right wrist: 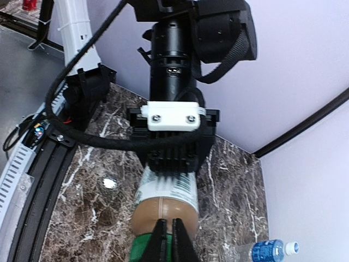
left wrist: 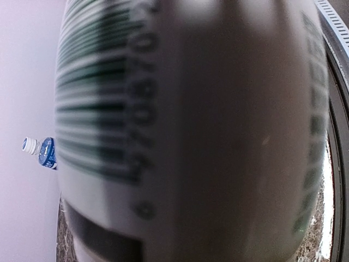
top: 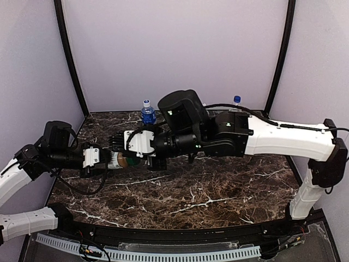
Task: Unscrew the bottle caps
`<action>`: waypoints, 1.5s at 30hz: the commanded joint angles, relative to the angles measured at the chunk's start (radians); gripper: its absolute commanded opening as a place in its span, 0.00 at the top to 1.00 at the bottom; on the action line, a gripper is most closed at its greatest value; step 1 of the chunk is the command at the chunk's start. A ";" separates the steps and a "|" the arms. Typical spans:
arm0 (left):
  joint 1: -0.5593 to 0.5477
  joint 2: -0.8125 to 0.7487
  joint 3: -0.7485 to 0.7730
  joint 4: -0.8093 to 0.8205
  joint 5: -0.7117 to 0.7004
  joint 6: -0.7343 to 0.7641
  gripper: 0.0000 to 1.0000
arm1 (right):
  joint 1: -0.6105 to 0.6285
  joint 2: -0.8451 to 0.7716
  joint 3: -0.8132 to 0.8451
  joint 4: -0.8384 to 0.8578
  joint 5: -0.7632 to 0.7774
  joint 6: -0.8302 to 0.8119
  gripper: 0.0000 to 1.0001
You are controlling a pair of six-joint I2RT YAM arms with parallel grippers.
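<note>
Right wrist: fingers (right wrist: 160, 240) pinch brown bottle's (right wrist: 163, 210) cap (right wrist: 143, 250).

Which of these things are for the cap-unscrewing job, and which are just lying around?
For the job: brown bottle, clamped in left gripper; right gripper, at its end; blue-label bottle; second bottle at the back.
Just lying about: black cable; white slotted strip; marble table underneath.

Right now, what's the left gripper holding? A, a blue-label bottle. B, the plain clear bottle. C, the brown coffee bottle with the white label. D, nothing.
C: in the right wrist view the left gripper is clamped around the white-labelled body of the brown coffee bottle, which it holds sideways.
</note>
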 commanded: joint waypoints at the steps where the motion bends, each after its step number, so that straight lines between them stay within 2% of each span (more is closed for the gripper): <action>1: -0.007 -0.010 0.021 0.054 0.052 -0.041 0.71 | -0.015 -0.057 -0.057 0.034 0.207 0.016 0.84; 3: -0.007 -0.013 -0.005 0.122 -0.023 -0.041 0.69 | -0.024 -0.068 -0.055 0.067 0.239 0.116 0.69; 5: -0.007 -0.022 -0.047 0.256 -0.159 -0.024 0.68 | -0.059 -0.073 -0.037 0.076 0.207 0.316 0.53; 8: -0.009 -0.031 -0.107 0.564 -0.417 0.053 0.66 | -0.147 -0.077 -0.029 0.106 0.012 0.643 0.26; 10: -0.010 -0.028 -0.134 0.725 -0.502 0.140 0.65 | -0.203 -0.084 -0.062 0.174 -0.107 0.861 0.06; 11: -0.011 -0.029 -0.151 0.766 -0.521 0.199 0.65 | -0.229 -0.089 -0.096 0.219 -0.166 0.948 0.02; 14: -0.016 -0.032 -0.178 0.900 -0.522 0.320 0.65 | -0.287 -0.096 -0.165 0.411 -0.298 1.163 0.01; 17: -0.018 -0.023 -0.198 0.956 -0.526 0.422 0.64 | -0.294 -0.064 -0.143 0.405 -0.276 1.255 0.02; 21: -0.019 -0.018 -0.199 0.947 -0.530 0.465 0.64 | -0.294 0.001 -0.078 0.384 -0.322 1.278 0.06; 24: -0.020 -0.011 -0.197 0.946 -0.543 0.475 0.64 | -0.289 0.035 -0.030 0.369 -0.370 1.273 0.13; 32: -0.021 -0.011 -0.187 0.946 -0.551 0.466 0.64 | -0.288 0.051 -0.046 0.379 -0.384 1.290 0.30; 40: -0.023 -0.008 -0.187 0.955 -0.547 0.467 0.65 | -0.288 0.091 -0.031 0.367 -0.400 1.306 0.33; 42: -0.023 -0.009 -0.187 0.951 -0.547 0.465 0.65 | -0.287 0.097 -0.030 0.376 -0.410 1.309 0.38; 45: -0.023 -0.011 -0.189 0.945 -0.546 0.464 0.65 | -0.290 0.091 -0.033 0.380 -0.401 1.304 0.54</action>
